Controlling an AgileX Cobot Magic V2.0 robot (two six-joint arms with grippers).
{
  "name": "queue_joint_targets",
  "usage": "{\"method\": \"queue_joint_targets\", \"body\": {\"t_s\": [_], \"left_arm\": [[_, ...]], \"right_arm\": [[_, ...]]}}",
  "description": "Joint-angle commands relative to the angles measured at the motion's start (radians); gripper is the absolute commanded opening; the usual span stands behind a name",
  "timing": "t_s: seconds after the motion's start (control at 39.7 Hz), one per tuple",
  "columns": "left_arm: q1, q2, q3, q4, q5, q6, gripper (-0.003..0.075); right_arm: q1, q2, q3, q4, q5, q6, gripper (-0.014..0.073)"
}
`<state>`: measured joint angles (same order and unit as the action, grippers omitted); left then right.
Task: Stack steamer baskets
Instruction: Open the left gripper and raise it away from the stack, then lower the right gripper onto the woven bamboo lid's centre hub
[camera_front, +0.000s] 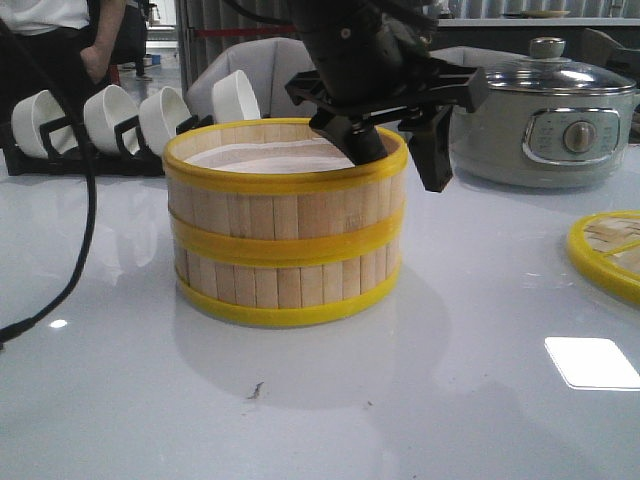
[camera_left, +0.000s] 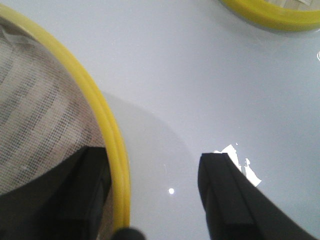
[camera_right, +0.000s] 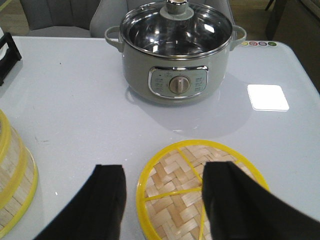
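Pot (camera_front: 545, 120), lid (camera_front: 608, 250) beside baskets (camera_front: 285, 225)

My two steamer baskets (camera_front: 285, 225) sit stacked, one squarely on the other, upright on the table. Each is a ring of pale bamboo slats with bright yellow rims; the meeting rims form a yellow band at mid-height. A pale liner lies inside the top one.
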<state>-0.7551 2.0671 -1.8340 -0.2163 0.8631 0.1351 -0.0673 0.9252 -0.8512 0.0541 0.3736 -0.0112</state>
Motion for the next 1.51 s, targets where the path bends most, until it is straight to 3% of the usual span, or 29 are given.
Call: {"method": "queue_joint_targets", "body": {"t_s": [0.0, 0.2, 0.38, 0.45, 0.6, 0.65, 0.83, 0.98, 1.16, 1.48], "left_arm": [[-0.012, -0.077, -0.050, 0.000, -0.051, -0.016, 0.0456], [-0.010, -0.098, -0.156, 0.193, -0.007, -0.119, 0.0456], [0.012, -0.127, -0.202, 0.226, 0.030, -0.159, 0.0440], [0.031, -0.141, -0.202, 0.226, 0.055, -0.164, 0.0361], [0.095, -0.191, -0.202, 0.226, 0.094, -0.162, 0.0071], [0.124, -0.215, -0.202, 0.226, 0.096, -0.162, 0.0104], [0.291, -0.347, -0.192, 0.227, 0.088, -0.162, 0.0085], [0.471, -0.524, -0.069, 0.224, 0.014, -0.162, 0.0085], [0.655, -0.781, 0.221, 0.185, -0.088, -0.162, 0.0085], [0.696, -1.142, 0.724, 0.171, -0.233, -0.166, 0.0085]], "right_arm": [[-0.004, 0.000, -0.039, 0.007, -0.076, 0.002, 0.0462], [-0.004, 0.006, -0.039, 0.007, -0.076, 0.002, 0.0462], [-0.004, 0.006, -0.039, 0.007, -0.076, 0.002, 0.0462], [-0.004, 0.006, -0.039, 0.007, -0.076, 0.002, 0.0462], [-0.004, 0.006, -0.039, 0.007, -0.076, 0.002, 0.0462], [-0.004, 0.006, -0.039, 0.007, -0.076, 0.002, 0.0462], [-0.004, 0.006, -0.039, 0.008, -0.076, 0.002, 0.0462], [-0.004, 0.006, -0.039, 0.021, -0.076, 0.002, 0.0462], [-0.004, 0.006, -0.039, 0.025, -0.076, 0.002, 0.0462], [-0.001, 0.006, -0.039, 0.025, -0.086, 0.002, 0.0462]]}}
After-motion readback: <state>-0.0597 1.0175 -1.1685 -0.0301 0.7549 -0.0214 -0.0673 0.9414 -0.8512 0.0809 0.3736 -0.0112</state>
